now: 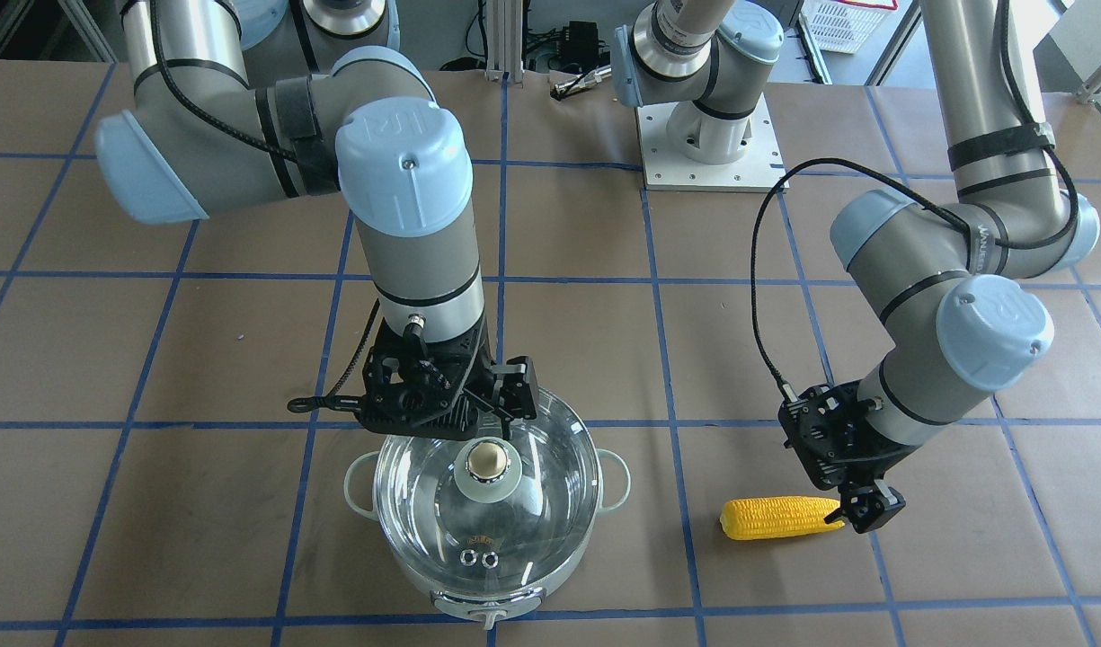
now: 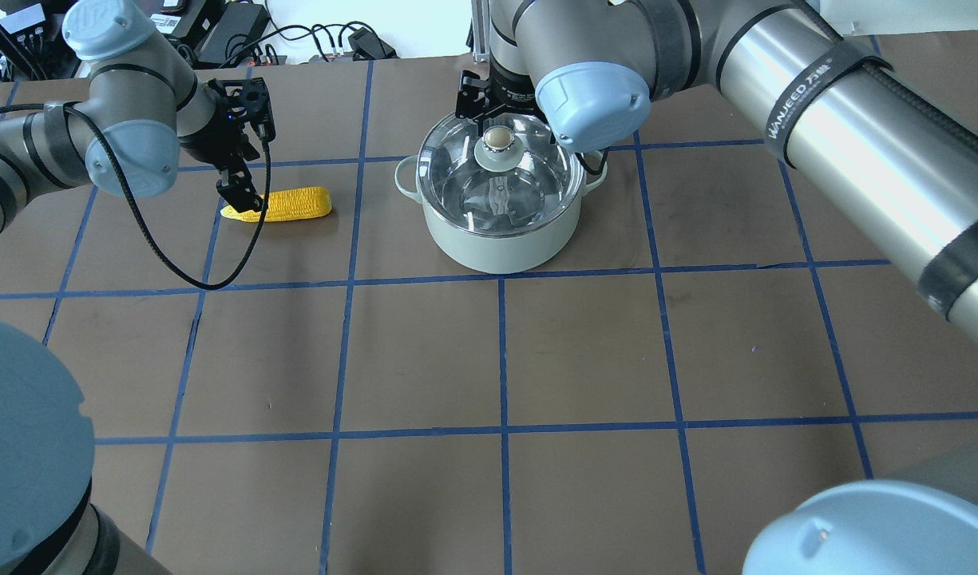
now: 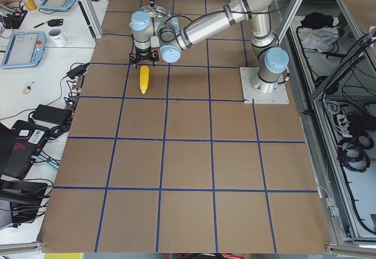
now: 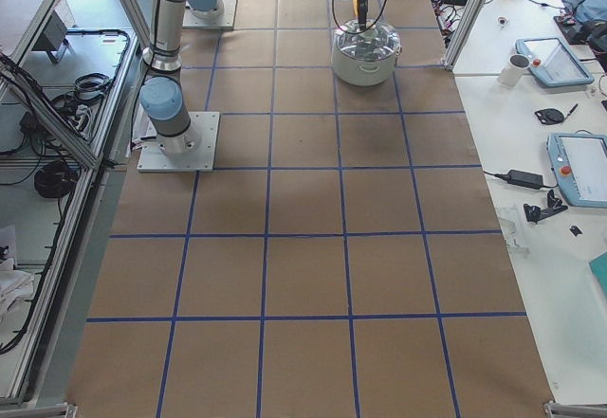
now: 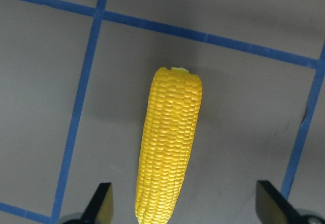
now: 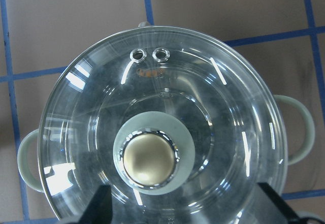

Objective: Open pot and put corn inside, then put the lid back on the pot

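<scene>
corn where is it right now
In the overhead view the corn lies on the table left of the pot, with the open left pincer at its pointed end.

Bright even overhead light, soft shadows, white glare on the lid (image 6: 150, 155)

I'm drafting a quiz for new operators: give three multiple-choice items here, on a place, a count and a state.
1. The lid is: A on the pot; B flat beside it; C lifted clear.
2. The corn lies: A inside the pot; B on the table by the left hand; C on the lid.
3. The lid's vent rings number: A one; B two; C four.
Answers: A, glass covers the rim; B, it lies on the brown paper; B, two show near the edge.
</scene>
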`<state>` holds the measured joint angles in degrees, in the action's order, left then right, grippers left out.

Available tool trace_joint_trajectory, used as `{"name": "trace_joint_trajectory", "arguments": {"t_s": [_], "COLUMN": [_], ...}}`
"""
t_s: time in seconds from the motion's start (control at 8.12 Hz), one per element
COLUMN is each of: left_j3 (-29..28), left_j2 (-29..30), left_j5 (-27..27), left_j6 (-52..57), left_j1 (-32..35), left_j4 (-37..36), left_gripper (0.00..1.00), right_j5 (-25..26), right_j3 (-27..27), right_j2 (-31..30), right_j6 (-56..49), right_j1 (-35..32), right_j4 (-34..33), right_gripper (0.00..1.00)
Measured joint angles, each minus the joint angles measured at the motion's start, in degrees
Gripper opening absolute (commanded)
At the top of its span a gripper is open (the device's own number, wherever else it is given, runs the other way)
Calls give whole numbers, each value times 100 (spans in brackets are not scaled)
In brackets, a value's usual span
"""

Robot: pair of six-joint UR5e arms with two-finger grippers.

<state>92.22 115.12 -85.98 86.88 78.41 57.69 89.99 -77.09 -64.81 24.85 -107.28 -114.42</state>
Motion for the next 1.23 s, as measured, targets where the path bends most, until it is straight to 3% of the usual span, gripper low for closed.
{"name": "trace_joint_trajectory", "arguments": {"t_s": [0.49,1.23], "left_j3": [-30,-62], "left_j2": [502,855], "left_j5": [-15,-27], "left_j6": [1006,1091], "left_j1": [-145,-155], "left_j4": [-395,-522], "left_gripper": [100,100], "right_j5": [-184,-151], "right_j3": [125,142], "right_j2": [431,471], "right_j6": [-111,-685], "right_j1": [-21,-26], "right_j4": [-260,-298], "right_gripper": [95,92]}}
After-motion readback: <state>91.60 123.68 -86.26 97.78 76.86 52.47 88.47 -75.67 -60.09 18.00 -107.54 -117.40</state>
